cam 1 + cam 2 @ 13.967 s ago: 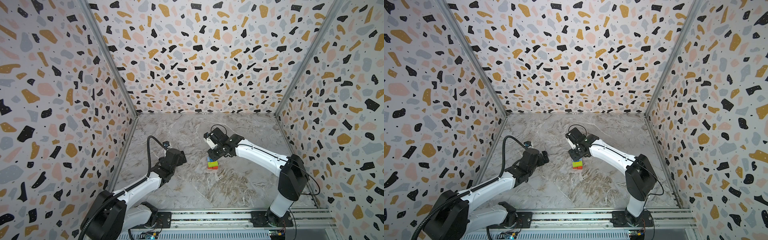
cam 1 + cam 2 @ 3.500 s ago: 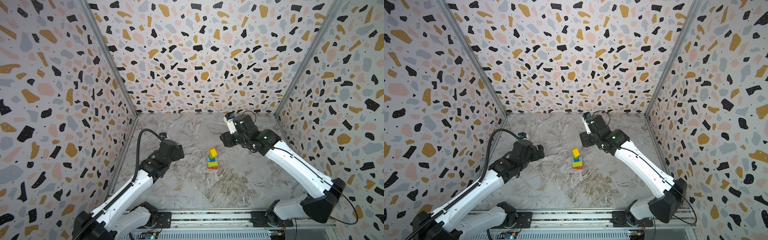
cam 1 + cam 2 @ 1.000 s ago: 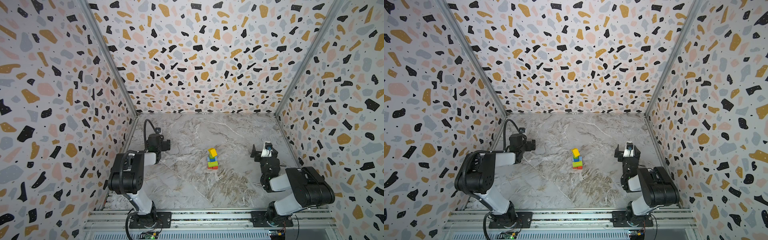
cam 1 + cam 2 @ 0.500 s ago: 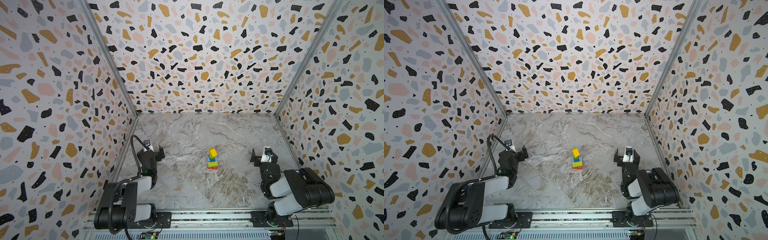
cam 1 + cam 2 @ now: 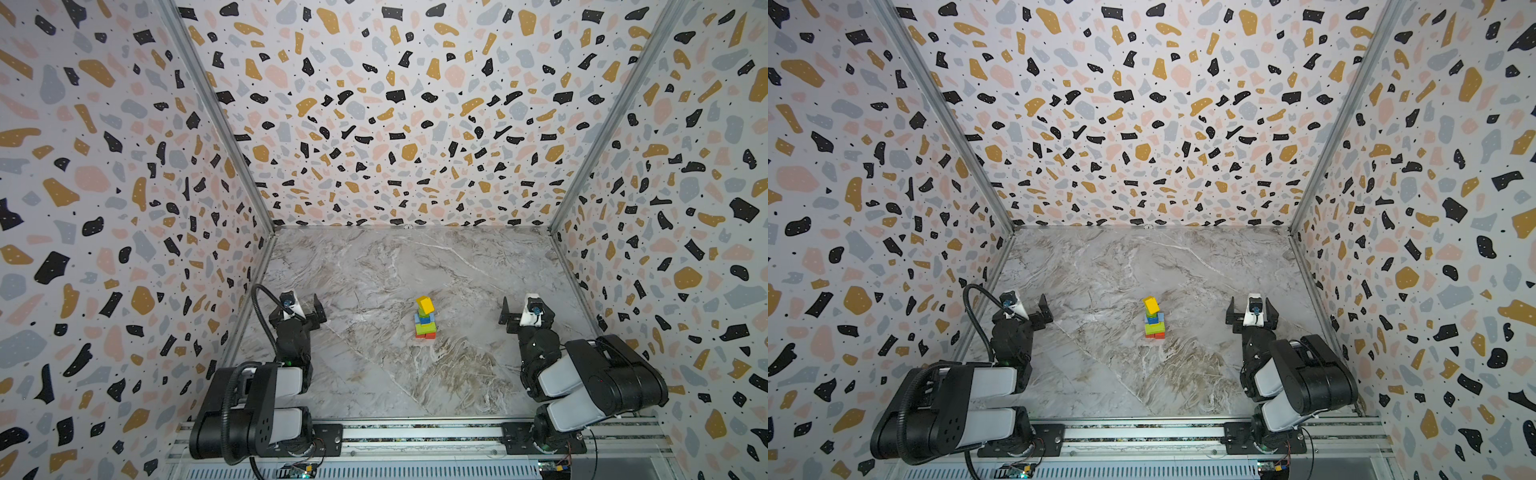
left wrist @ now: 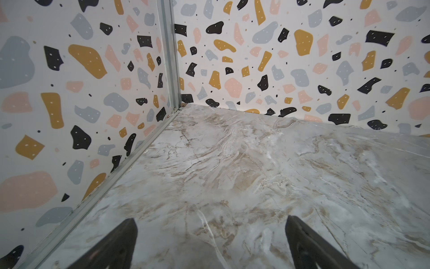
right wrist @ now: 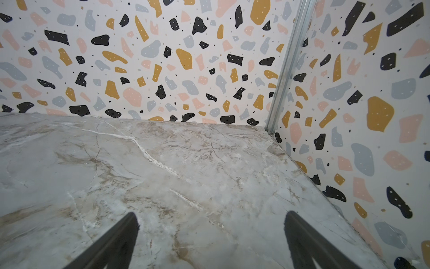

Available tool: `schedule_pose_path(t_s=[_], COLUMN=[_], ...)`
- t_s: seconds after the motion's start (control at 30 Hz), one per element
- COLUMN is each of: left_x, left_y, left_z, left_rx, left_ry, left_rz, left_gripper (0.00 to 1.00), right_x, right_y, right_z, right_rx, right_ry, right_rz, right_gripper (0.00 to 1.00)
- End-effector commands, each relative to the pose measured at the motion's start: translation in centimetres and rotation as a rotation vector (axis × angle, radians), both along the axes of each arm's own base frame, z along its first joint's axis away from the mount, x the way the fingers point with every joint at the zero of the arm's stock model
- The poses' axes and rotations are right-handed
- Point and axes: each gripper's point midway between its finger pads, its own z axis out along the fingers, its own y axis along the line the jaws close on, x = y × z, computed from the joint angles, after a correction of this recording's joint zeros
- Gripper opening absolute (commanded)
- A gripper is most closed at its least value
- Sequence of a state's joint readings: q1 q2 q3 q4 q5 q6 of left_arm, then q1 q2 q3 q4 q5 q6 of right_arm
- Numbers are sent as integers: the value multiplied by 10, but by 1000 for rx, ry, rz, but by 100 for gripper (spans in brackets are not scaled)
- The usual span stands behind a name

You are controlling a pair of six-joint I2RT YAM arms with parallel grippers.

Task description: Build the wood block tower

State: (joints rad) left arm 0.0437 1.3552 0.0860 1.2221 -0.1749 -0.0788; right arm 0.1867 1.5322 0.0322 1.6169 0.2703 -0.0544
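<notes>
Resting low near the desk's near-left corner, left arm folded up, left hand (image 5: 300, 312) with jaws spread wide, nothing between them. The left wrist view shows only bare grey marbled desk (image 5: 374, 270) between the two dark fingers (image 6: 116, 242), looking toward the far-left corner where the terrazzo-print walls (image 5: 124, 166) meet.

Centre: narrow multicoloured wood block tower (image 5: 424, 318), seen in both top views (image 5: 1154, 318). It stands about midway between the left and right edges, well apart from both hands. Red base, then lime green slab, blue layers, lime piece, and yellow cube on top. The top cube sits twisted against the layers below and looks slightly off-centre. Cannot tell whether it is truly tilted. No loose wood block shows anywhere on the desk in any view.

Right: right arm folded near the near-right corner, right hand (image 5: 527, 311) also wide open and empty. The right wrist view gives bare desk between the fingers (image 7: 309, 242), facing the far-right corner.

Step, as judged: stacking looks finished, since all visible blocks are in the column and both arms are parked by the metal rail (image 5: 415, 432) along the near edge. This reads as the end or rest pose.

Next move calls for nothing but staying clear of the tower. If another block were to be added, it would need a straight-down approach over the twisted yellow cube and a gentle release, because that top seat looks the least stable.
</notes>
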Motion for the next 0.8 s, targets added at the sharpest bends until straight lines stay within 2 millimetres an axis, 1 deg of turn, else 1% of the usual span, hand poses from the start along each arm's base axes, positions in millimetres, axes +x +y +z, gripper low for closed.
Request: schedule_pose_path(t_s=[0.0,0.03,0.07,0.1,0.13,0.17,0.2,0.23,0.3,0.4,0.5,0.77], left_x=[-7,-6,-1,11,25,27,24,25,26,24,24,24], left_y=[-11,-13,-14,-15,-15,-13,-15,-15,-15,-15,-15,-15], left_z=[29,31,30,29,17,9,12,14,11,14,13,12], left_rx=[35,37,39,42,50,61,72,63,72,69,69,69], left_ry=[-169,-180,-169,-134,-43,4,-24,-33,-3,-22,-19,-14], left_rz=[-60,-72,-80,-85,-88,-61,-42,-42,-41,-41,-41,-41], left_gripper=[100,100,100,100,100,100,100,100,100,100,100,100], right_x=[-2,-1,2,7,14,23,31,33,33,32,33,34], right_y=[-1,-1,-2,-3,-5,-6,-6,-10,-12,-12,-9,-9], right_z=[13,12,11,9,4,-1,-6,-7,-7,-7,-6,-8], right_rx=[-2,-1,1,5,14,21,36,58,69,64,51,49], right_ry=[-56,-51,-42,-24,7,40,75,86,84,82,82,89], right_rz=[-9,-11,-17,-25,-33,-35,-21,-7,1,-2,-3,-2], right_gripper=[99,99,99,99,99,99,99,99,99,99,99,99])
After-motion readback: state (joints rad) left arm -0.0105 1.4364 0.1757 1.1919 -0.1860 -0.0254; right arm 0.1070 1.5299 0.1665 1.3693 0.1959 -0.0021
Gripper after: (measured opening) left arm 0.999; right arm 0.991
